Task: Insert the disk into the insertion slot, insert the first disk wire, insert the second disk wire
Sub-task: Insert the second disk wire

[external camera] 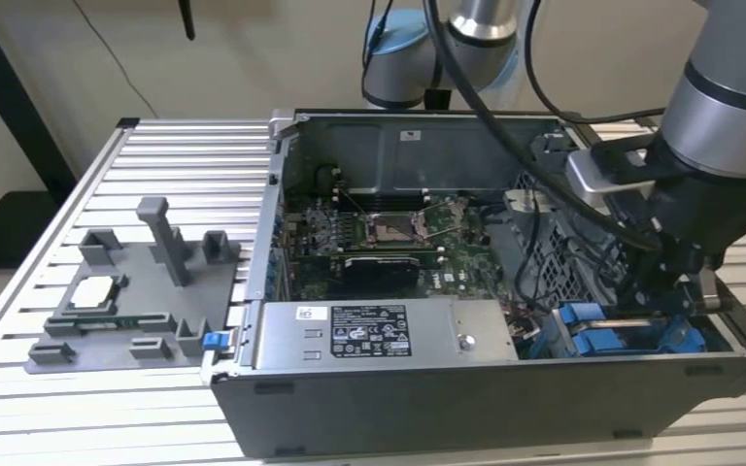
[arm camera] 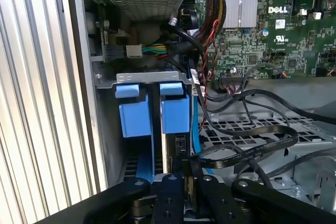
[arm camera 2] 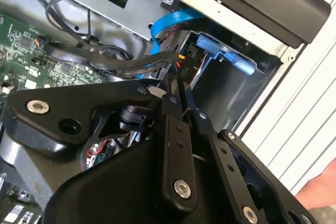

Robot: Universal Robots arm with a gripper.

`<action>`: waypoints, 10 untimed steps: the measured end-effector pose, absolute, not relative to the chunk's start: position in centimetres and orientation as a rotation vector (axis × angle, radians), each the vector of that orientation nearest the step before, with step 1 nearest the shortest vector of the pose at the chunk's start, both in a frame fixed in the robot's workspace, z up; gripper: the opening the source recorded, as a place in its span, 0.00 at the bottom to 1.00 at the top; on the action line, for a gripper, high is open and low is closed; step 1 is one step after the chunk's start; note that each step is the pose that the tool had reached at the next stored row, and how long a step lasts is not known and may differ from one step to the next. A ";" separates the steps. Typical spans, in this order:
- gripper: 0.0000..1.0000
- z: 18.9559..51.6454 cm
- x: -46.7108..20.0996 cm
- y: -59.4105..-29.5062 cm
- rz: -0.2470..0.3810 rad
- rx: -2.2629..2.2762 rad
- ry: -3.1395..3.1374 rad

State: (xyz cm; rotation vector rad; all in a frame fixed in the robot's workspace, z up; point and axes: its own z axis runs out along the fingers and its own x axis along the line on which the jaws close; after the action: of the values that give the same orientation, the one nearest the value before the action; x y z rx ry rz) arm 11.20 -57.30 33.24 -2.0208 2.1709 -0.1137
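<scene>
My gripper (external camera: 652,301) reaches down into the computer case at the exterior view's right, over the insertion slot (external camera: 620,335) with its blue tabs. In both wrist views the black fingers (arm camera 2: 173,129) (arm camera: 170,192) stand close together, shut on the plug end of a black wire (arm camera: 247,150) (arm camera 2: 136,66). The plug sits right at the edge of the disk (arm camera: 173,148), which stands edge-on in its blue carrier (arm camera: 174,113) inside the grey bay (arm camera 2: 236,93). A flat blue wire (arm camera: 195,129) (arm camera 2: 168,22) runs down beside the disk.
A second blue carrier (arm camera: 135,116) stands beside the first. The silver power-supply box (external camera: 387,330) lies along the case front, and the green motherboard (external camera: 387,233) sits behind it. Loose black cables (arm camera: 262,103) cross the bay. A grey fixture (external camera: 140,291) stands on the slatted table. A hand (arm camera 2: 320,187) shows nearby.
</scene>
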 end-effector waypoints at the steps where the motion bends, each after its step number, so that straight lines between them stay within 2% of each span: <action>1: 0.00 33.2 11.2 -57.3 -0.113 -2.021 2.171; 2: 0.00 33.2 11.2 -57.3 -0.112 -2.020 2.170; 3: 1.00 33.3 11.2 -57.3 -0.110 -2.019 2.169; 10: 1.00 36.0 11.2 -57.3 -0.109 -2.021 2.172</action>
State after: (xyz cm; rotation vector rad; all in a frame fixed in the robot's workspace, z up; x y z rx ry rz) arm 11.20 -57.29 36.01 -2.0213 2.1719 -0.1095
